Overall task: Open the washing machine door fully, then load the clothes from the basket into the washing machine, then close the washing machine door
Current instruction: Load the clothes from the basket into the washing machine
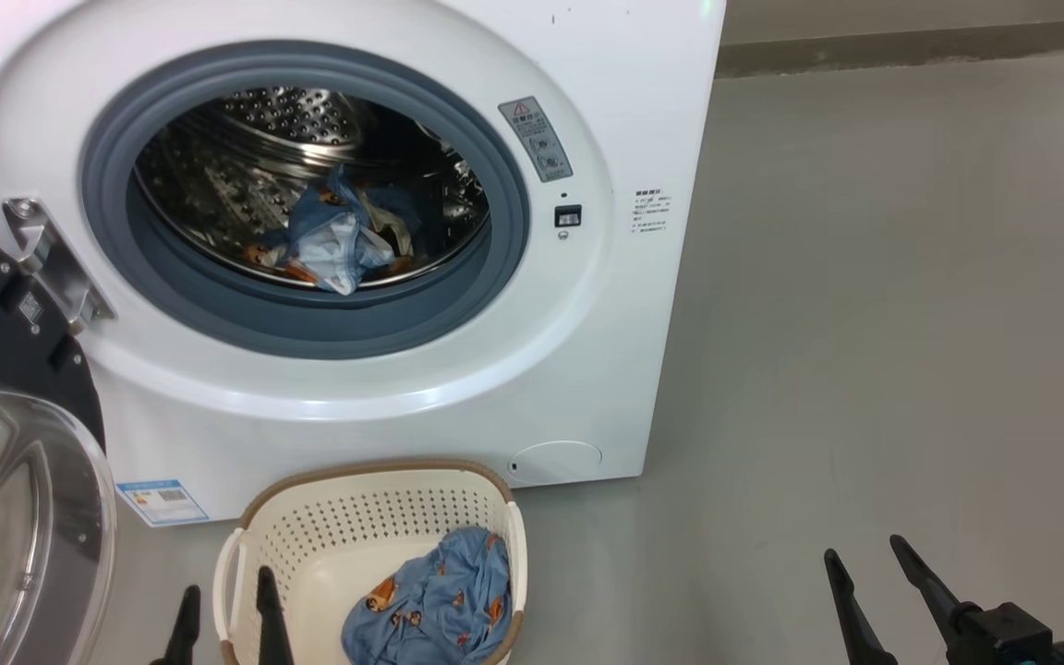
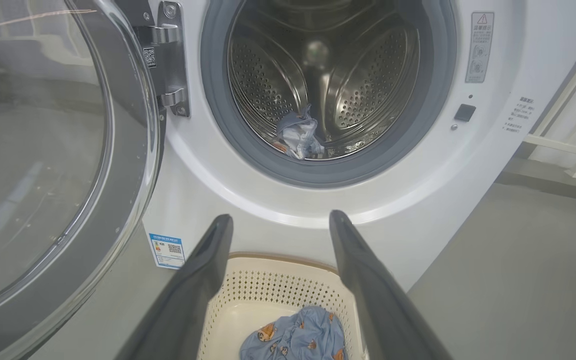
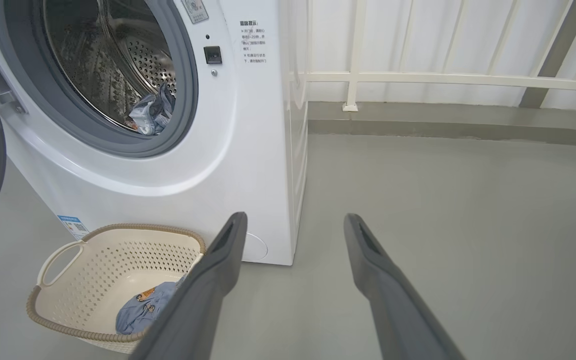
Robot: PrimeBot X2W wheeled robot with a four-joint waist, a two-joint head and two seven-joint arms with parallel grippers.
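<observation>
Loading clothes (image 1: pixel 435 605): current step, part done. Door (image 2: pixel 43 150) stands wide open, left of washer (image 1: pixel 587 369); one bundle (image 1: pixel 338 245) lies in drum (image 1: pixel 218 175); one blue piece lies in basket (image 1: pixel 366 471), just before washer. Next move calls for a descent into basket and a pinch on the cloth. Left hand (image 1: pixel 227 584): parted wide, empty, over basket's near rim. Right hand (image 1: pixel 863 548): parted, empty, touching nothing, low and right of washer front.
</observation>
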